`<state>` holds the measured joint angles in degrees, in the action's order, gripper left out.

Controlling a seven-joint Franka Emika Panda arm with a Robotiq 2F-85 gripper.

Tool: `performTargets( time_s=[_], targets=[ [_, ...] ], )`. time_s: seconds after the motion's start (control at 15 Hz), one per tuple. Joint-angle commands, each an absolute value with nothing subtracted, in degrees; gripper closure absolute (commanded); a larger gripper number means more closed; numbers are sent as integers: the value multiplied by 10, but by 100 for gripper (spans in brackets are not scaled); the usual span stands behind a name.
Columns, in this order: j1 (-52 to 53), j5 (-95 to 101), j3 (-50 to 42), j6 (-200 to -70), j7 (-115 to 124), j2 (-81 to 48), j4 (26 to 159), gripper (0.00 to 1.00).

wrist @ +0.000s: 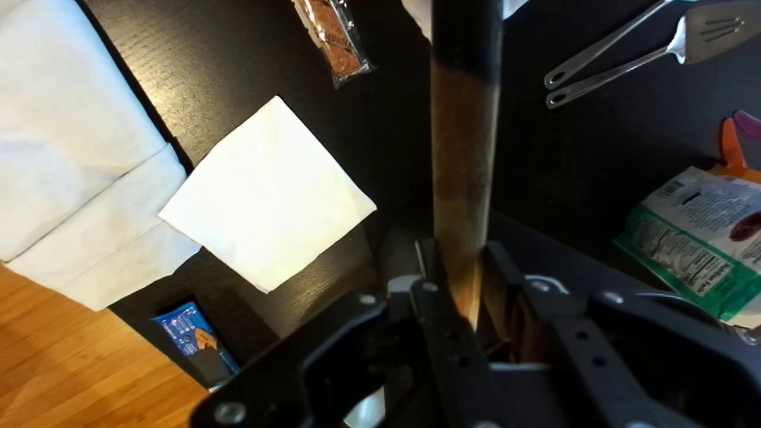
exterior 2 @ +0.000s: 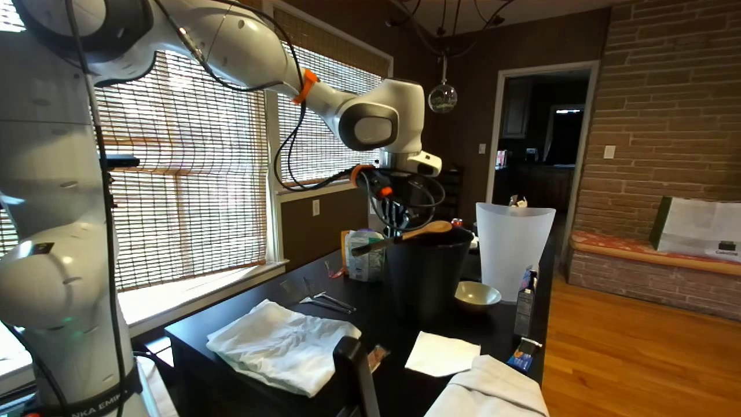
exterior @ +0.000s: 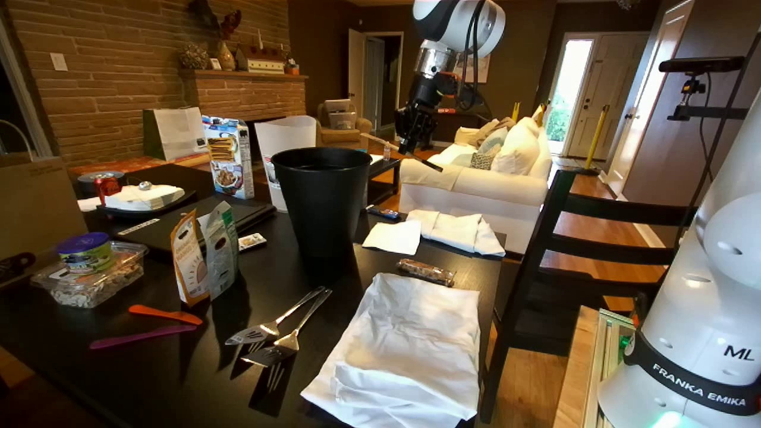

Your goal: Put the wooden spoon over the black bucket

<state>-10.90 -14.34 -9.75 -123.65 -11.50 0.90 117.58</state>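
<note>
My gripper [wrist: 462, 252] is shut on the wooden spoon [wrist: 464, 160], around its handle. The spoon's black handle end points up in the wrist view. In an exterior view the black bucket [exterior: 321, 202] stands upright on the table, and my gripper [exterior: 406, 147] holds the spoon [exterior: 380, 142] beyond its right rim, higher than the rim. In an exterior view the spoon [exterior 2: 437, 226] is roughly level, its head in line with the rim of the bucket [exterior 2: 425, 278]. My gripper [exterior 2: 398, 229] is off to the side of the rim. I cannot tell whether spoon and rim touch.
A white bin [exterior 2: 512, 249] and a bowl [exterior 2: 477, 294] stand beside the bucket. Two food pouches [exterior: 205, 255], metal spatulas [exterior: 279, 333], a white cloth [exterior: 410, 345] and a napkin [wrist: 270, 193] lie or stand around it. A dark chair [exterior: 594, 238] stands at the table edge.
</note>
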Motion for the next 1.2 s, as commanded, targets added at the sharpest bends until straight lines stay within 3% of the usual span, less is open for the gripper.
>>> performTargets(
  time_s=[0.0,0.47,1.13],
  targets=[
    [-104,-131,-97,-1258,-93,-1,1166,94],
    [-71,-23,-85,-1363,141,-113,1029,95],
    [-16,24,-87,-1051,399,-266,747,95]
  ],
)
